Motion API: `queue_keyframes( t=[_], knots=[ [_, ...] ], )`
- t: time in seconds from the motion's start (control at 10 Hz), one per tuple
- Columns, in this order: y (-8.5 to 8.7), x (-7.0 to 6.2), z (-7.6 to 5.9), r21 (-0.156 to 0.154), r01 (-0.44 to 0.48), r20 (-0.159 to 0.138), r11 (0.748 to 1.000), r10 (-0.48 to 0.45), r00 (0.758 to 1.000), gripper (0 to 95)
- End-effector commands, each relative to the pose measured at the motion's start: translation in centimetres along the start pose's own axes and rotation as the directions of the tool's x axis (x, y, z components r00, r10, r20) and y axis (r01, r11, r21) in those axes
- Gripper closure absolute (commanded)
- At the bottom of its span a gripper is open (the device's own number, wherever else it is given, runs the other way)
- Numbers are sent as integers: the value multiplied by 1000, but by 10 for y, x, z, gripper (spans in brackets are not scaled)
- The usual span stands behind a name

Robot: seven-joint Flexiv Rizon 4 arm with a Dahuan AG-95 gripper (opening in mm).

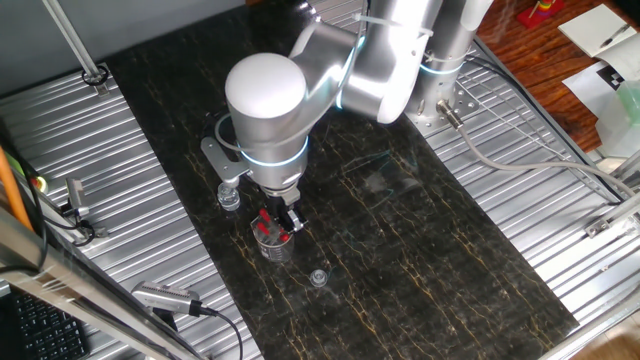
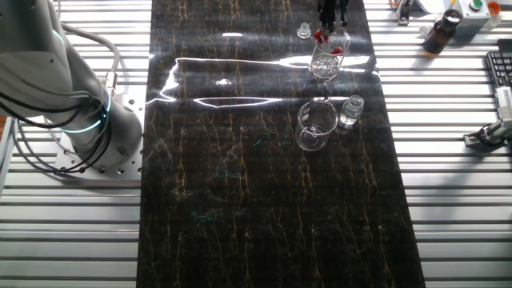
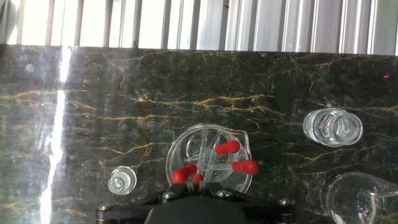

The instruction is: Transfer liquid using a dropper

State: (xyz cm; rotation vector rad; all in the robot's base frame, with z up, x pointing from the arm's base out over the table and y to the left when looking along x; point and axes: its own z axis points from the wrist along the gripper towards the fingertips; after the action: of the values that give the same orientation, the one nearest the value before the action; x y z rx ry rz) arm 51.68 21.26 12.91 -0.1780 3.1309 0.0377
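A clear glass beaker [image 3: 210, 158] holds four red-bulbed droppers [image 3: 227, 148]. It also shows in one fixed view [image 1: 272, 243] and in the other fixed view [image 2: 328, 58]. My gripper [image 3: 198, 184] is directly above its near rim, with the jaws drawn close together on the red bulb of one dropper [image 3: 198, 179]. The gripper also shows in both fixed views [image 1: 283, 222] [image 2: 331, 18]. A second, empty beaker [image 2: 316, 126] stands beside a small open glass bottle [image 2: 350, 112], which also shows in the hand view [image 3: 333, 126].
A small round glass cap [image 3: 121, 180] lies on the dark marble mat [image 1: 430, 250] beside the dropper beaker, also seen from the other side [image 2: 304, 30]. Ribbed metal table [image 1: 150, 150] flanks the mat. A brown bottle [image 2: 438, 36] and cables sit off the mat.
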Motion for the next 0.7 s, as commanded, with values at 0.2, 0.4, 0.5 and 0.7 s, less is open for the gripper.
queue_keyframes(
  t=[0.2, 0.4, 0.5, 0.7],
  knots=[
    [0, -1, -2, 0, -4, -1, 1000, 4, 1000, 950],
    [0, -5, -15, -3, -6, -21, 1000, 6, 1000, 950],
    [0, -5, -20, -3, -2, -31, 1000, 2, 1000, 950],
    [-4, -5, -35, -9, 10, -48, 1000, -10, 999, 950]
  ],
)
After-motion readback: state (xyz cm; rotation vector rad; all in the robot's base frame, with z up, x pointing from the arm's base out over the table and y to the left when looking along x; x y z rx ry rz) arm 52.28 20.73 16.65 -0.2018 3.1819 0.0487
